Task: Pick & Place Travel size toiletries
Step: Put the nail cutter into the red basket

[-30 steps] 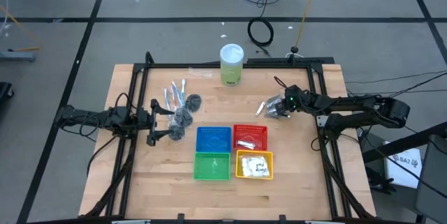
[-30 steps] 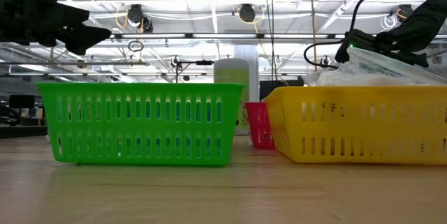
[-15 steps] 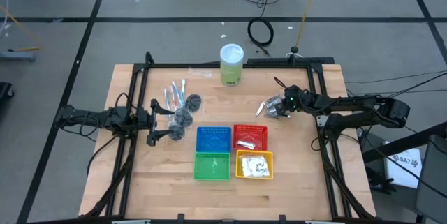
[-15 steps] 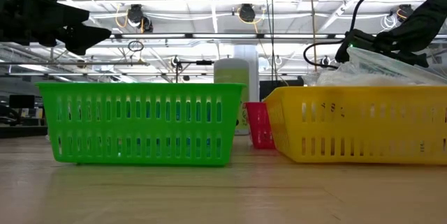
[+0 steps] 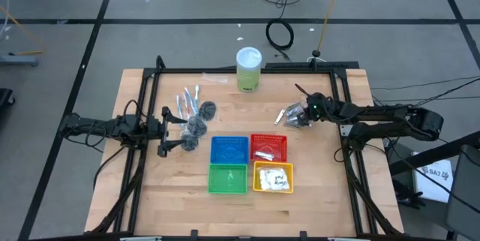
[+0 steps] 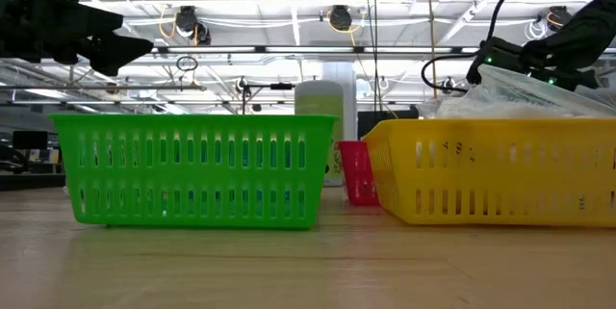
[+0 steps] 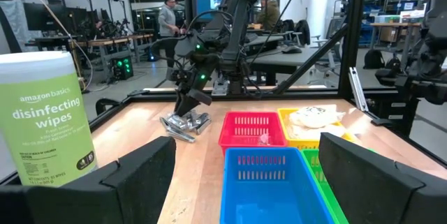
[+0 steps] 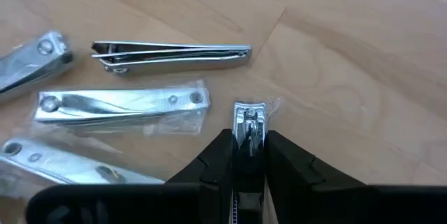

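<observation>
Several shiny silver nail clippers (image 8: 122, 103) lie on the wood at the table's right, a small pile (image 5: 287, 115) in the high view. My right gripper (image 8: 249, 155) slants down at that pile and is shut on one more clipper (image 8: 249, 121). Clear-wrapped pale sticks (image 5: 187, 100) and dark grey puffs (image 5: 199, 123) lie at the left. Beside them my left gripper (image 5: 174, 132) hangs level and open, touching nothing. My right gripper pinches one silver clipper between its two fingers, which come slanting down from the table's right side. The fingers lie along the clipper, and only its rounded end (image 8: 249, 116) sticks out past the fingertips. Whether it is clear of the table, I cannot tell.
Four small baskets stand together at mid-table: blue (image 5: 229, 149), red (image 5: 268, 146) holding a silver item, green (image 5: 227, 179) and yellow (image 5: 273, 177) holding white sachets. A green wipes cylinder with a white lid (image 5: 249, 70) stands at the far edge. A black frame borders the table.
</observation>
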